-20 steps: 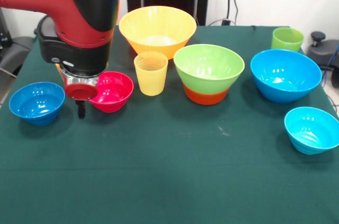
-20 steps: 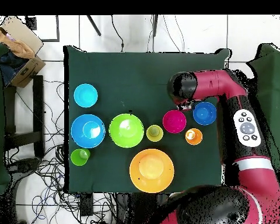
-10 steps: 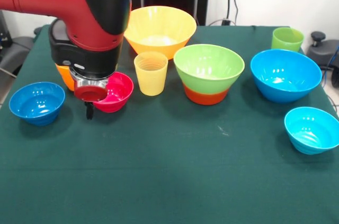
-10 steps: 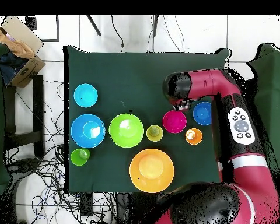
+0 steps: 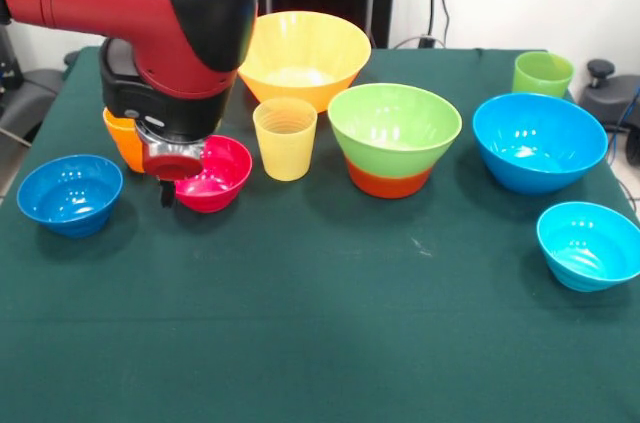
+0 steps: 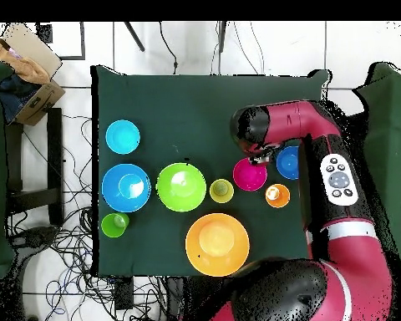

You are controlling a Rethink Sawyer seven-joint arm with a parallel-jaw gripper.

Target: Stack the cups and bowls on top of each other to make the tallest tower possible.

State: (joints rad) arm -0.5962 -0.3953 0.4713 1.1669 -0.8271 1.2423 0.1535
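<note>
The gripper (image 5: 167, 193) hangs low at the left of the front view, right at the near rim of the magenta bowl (image 5: 215, 171). Only one dark tip shows under the round red end of the arm (image 5: 130, 13), so I cannot tell if the fingers are open or closed, but they hold nothing.

A second ago that tip hung a bit nearer the front camera, out in the gap beside the small dark blue bowl (image 5: 68, 193). Now it has moved back, up to the magenta bowl — so the orange cup behind it looks like the next thing to pick. Nothing on the table has moved.

The tower (image 5: 393, 141) sits in the middle: the light green bowl resting in the orange-red bowl. The pale yellow cup (image 5: 285, 137) stands on the cloth just left of it, not on it.

In the front view the arm hides most of the orange cup (image 5: 124, 140). The overhead view shows the whole orange cup (image 6: 277, 196), standing apart from the magenta bowl (image 6: 249, 175) — but there the arm (image 6: 287, 125) covers the gripper and part of the small dark blue bowl (image 6: 290, 167).
</note>
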